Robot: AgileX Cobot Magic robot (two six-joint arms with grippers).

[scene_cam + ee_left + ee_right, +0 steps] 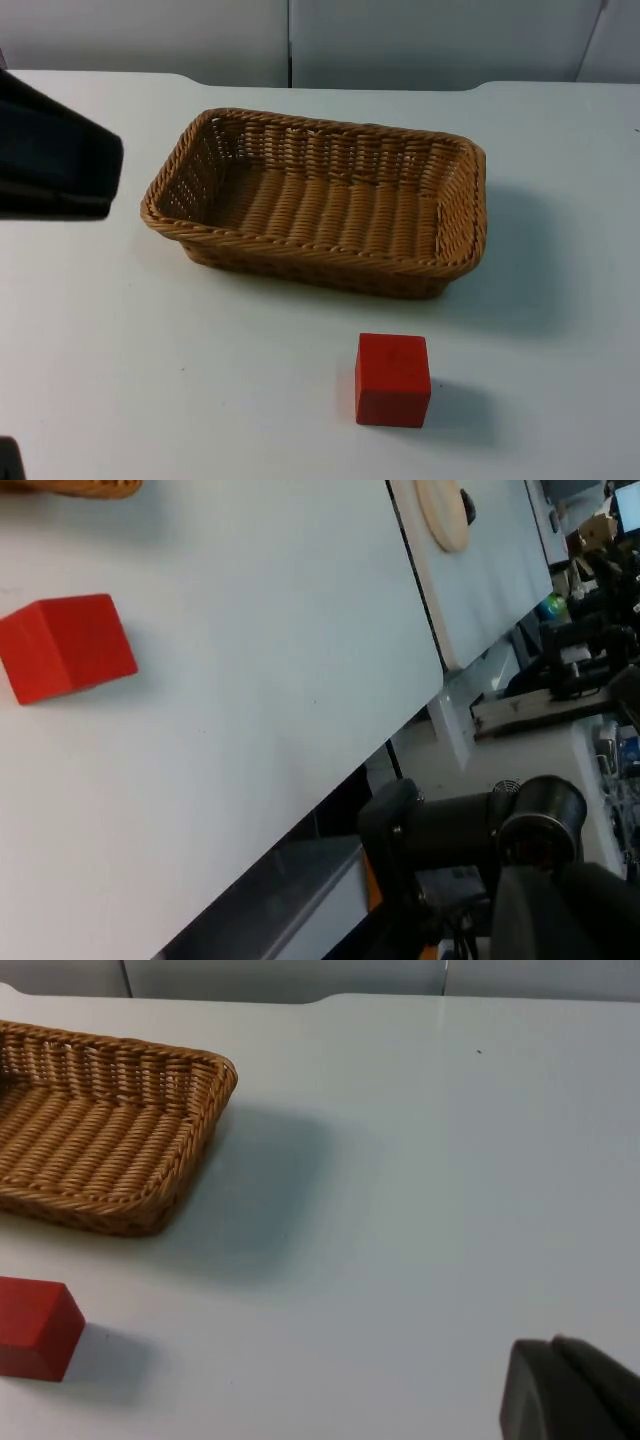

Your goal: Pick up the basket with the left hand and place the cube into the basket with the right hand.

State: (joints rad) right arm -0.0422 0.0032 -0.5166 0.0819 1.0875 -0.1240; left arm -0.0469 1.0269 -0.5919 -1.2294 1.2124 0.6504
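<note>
At the table's left edge, top view: left arm (55,150), a dark mass just beside the basket's short end; left gripper is shut. Right wrist view: one black fingertip (565,1390) of the right gripper over bare table (450,1160), the gripper likewise shut. Wicker basket (320,200), rectangular, empty, resting flat mid-table. Red cube (393,379) near the basket's long front side, apart from it. Left wrist view adds the table's edge and a round wooden disc (443,515) beyond it.

Bare table (120,380) around basket (320,205), cube (393,380)
</note>
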